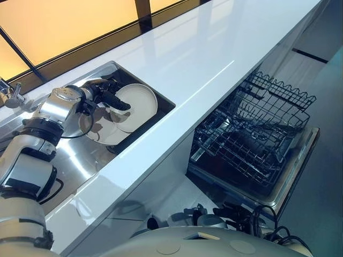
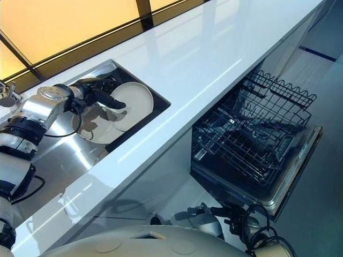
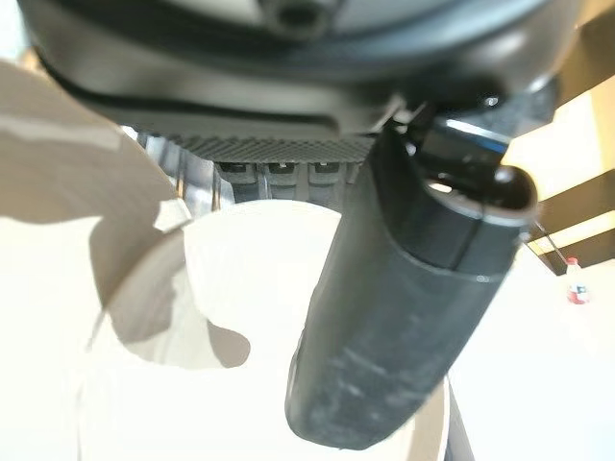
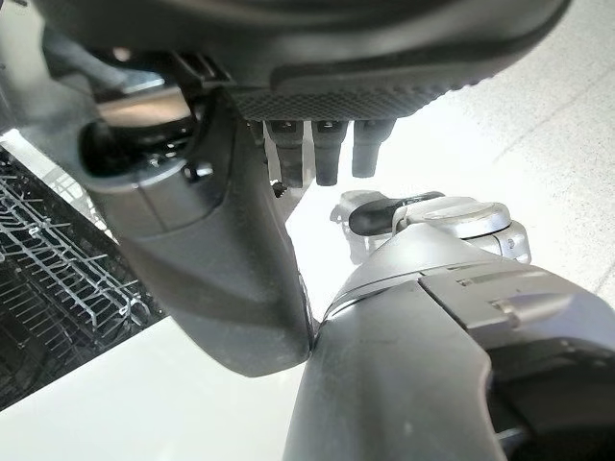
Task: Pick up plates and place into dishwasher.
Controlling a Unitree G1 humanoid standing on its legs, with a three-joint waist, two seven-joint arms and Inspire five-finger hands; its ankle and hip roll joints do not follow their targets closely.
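A pale round plate stands tilted in the sink, leaning over a second plate that lies flat beneath it. My left hand is at the tilted plate's rim, thumb pressed on its face and fingers curled behind the edge. The dishwasher stands open below the counter on the right, its black wire rack pulled out and bare. My right hand hangs low beside the rack, fingers relaxed and holding nothing.
A long white countertop runs between the sink and the dishwasher. A metal tap stands at the sink's far left. The lowered dishwasher door juts out into the floor space at the right.
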